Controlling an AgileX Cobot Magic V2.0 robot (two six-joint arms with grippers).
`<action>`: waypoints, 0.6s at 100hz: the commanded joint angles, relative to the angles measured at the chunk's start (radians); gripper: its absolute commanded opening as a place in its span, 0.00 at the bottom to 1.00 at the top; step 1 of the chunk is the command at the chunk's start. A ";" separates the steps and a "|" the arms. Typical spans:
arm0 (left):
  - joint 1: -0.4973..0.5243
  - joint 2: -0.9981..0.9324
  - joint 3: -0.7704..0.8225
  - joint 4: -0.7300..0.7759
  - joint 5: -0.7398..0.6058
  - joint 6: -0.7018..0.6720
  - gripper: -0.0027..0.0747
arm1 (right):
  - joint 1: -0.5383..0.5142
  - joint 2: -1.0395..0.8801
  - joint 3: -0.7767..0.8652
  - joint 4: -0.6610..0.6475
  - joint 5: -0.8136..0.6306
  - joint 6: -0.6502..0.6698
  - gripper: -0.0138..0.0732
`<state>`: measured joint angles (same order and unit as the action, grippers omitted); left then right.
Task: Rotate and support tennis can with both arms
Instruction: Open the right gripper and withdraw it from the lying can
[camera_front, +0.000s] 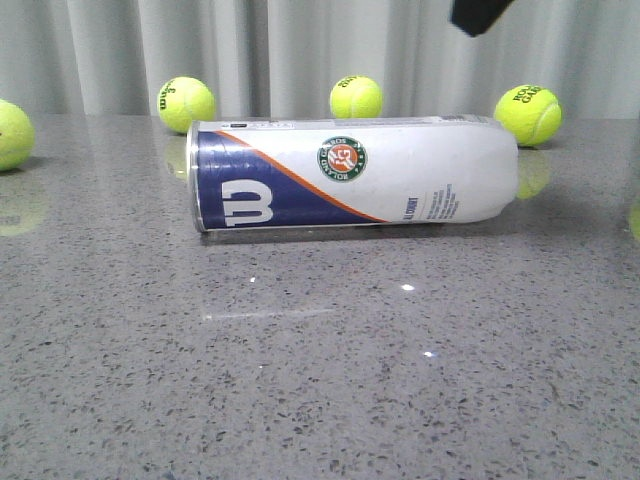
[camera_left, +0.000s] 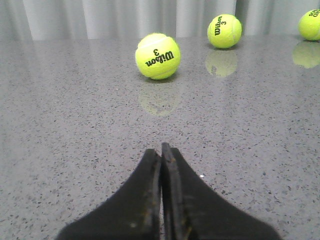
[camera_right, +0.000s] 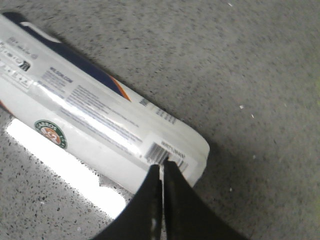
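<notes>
Grey speckled table. Left gripper: fingers pressed together, low over bare tabletop, holding nothing, tennis balls beyond it. Tennis can: lying on its side at table centre, metal rim to the left, four balls spaced behind it. Right gripper: fingers pressed together, empty, hanging above the can's right end.

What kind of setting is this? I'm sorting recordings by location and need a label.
Probably an indoor lab or test bench rather than a court: a speckled grey stone-look tabletop, a plain pale curtain behind it, and a tennis can lying on its side with loose tennis balls staged around it.
</notes>
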<state>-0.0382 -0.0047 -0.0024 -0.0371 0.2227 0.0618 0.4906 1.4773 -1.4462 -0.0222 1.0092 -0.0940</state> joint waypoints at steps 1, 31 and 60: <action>0.001 -0.038 0.047 -0.011 -0.078 -0.001 0.01 | -0.007 -0.063 -0.003 -0.056 -0.028 0.146 0.08; 0.001 -0.038 0.047 -0.011 -0.078 -0.001 0.01 | -0.083 -0.174 0.167 -0.062 -0.089 0.240 0.08; 0.001 -0.038 0.047 -0.011 -0.078 -0.001 0.01 | -0.254 -0.325 0.400 -0.024 -0.193 0.247 0.08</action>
<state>-0.0382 -0.0047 -0.0024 -0.0371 0.2227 0.0618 0.2784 1.2146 -1.0708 -0.0519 0.8838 0.1509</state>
